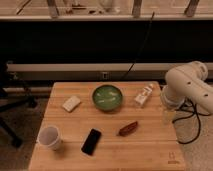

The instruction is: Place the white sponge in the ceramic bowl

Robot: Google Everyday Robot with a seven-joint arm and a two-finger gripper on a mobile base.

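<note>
The white sponge (71, 103) lies flat on the left part of the wooden table (145, 150), to the left of the ceramic bowl. The green ceramic bowl (107, 97) stands at the back middle of the table, with nothing of the sponge in it. My white arm (187, 87) comes in from the right. My gripper (168, 117) hangs below it at the table's right edge, far from both the sponge and the bowl.
A white carton with red marks (144, 95) lies right of the bowl. A brown object (128, 128) and a black phone (91, 141) lie in front. A white cup (50, 137) stands front left. A chair base (10, 107) is at the left.
</note>
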